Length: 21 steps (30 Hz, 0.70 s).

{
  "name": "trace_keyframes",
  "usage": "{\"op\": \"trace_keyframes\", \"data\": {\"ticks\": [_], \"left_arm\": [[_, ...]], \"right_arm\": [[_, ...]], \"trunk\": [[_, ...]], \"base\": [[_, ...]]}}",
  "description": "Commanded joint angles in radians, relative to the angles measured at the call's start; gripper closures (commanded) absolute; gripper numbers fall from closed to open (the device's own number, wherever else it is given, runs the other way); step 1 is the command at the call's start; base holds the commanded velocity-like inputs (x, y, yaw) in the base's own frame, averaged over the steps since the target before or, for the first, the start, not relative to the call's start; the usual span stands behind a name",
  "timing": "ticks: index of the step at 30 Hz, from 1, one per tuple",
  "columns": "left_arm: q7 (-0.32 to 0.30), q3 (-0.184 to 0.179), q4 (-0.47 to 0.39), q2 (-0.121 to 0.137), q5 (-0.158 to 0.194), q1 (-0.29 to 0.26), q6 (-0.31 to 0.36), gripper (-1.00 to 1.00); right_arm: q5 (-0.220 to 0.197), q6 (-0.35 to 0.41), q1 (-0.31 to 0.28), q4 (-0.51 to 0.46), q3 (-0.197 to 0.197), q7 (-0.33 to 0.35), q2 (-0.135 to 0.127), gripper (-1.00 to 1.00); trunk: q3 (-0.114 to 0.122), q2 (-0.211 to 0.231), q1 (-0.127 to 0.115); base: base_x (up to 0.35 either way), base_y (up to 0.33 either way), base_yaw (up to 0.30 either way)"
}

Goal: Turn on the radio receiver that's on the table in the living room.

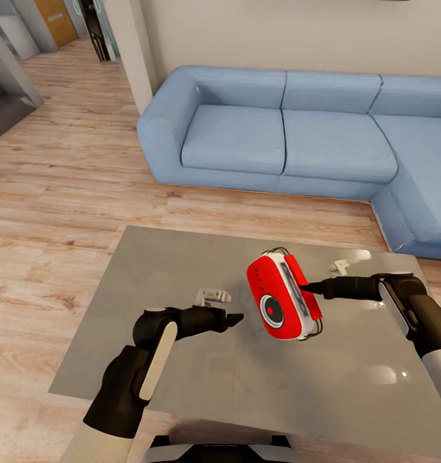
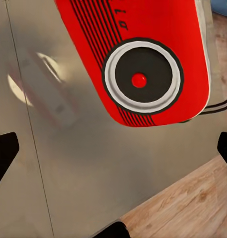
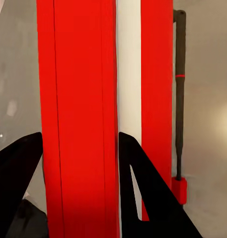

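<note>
The right gripper (image 1: 308,287) pinched the red radio receiver (image 1: 283,296) and held it up above the grey table (image 1: 182,360), and the left gripper (image 1: 235,319) waited wide open just beside it.

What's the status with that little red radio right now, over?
Right gripper shut on the small red rounded radio with white trim, held tilted above the glossy grey table. Left gripper open beside it, jaws apart. Nothing blocking.
</note>
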Motion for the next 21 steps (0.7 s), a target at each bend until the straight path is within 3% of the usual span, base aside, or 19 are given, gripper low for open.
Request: {"op": "trace_keyframes", "data": {"ticks": [1, 16, 21], "left_arm": [[0.000, 0.000, 0.000, 0.000, 0.000, 0.000, 0.000, -1.00], [0.000, -0.001, 0.000, 0.000, 0.000, 0.000, -0.003, -1.00], [-0.022, -0.022, 0.014, 0.000, 0.009, -0.003, 0.006, -1.00]], "right_arm": [[-0.006, 0.003, 0.001, 0.000, 0.000, 0.004, 0.000, 1.00], [-0.005, -0.019, 0.019, 0.000, 0.000, 0.078, 0.001, 1.00], [0.010, -0.004, 0.041, -0.010, 0.008, 0.081, 0.007, 1.00]], "trunk": [[0.000, 0.000, 0.000], [0.000, 0.000, 0.000], [0.000, 0.000, 0.000]], "base": [[0.000, 0.000, 0.000], [0.000, 0.000, 0.000], [0.000, 0.000, 0.000]]}}
